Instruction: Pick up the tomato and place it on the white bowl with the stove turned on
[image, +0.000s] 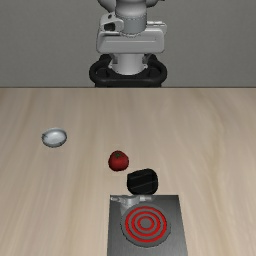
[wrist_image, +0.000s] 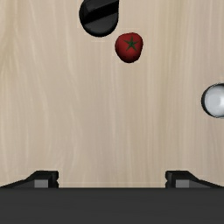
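The tomato (image: 119, 159) is small, red, with a green stem, and lies on the wooden table near the middle. The white bowl (image: 54, 137) sits upright and empty toward the exterior view's left, well apart from the tomato. My gripper (wrist_image: 112, 179) hangs high above the table, open, with nothing between its fingers. In the wrist view the tomato (wrist_image: 129, 46) lies well ahead of the fingertips, and the white bowl (wrist_image: 214, 99) shows partly at the frame edge. The stove (image: 146, 224) has a burner glowing red.
The stove's black knob sits between the tomato and the burner, close to both; in the wrist view the black knob (wrist_image: 101, 15) is just beyond the tomato. Bare wooden table (image: 210, 140) spreads around the white bowl and toward the exterior view's right.
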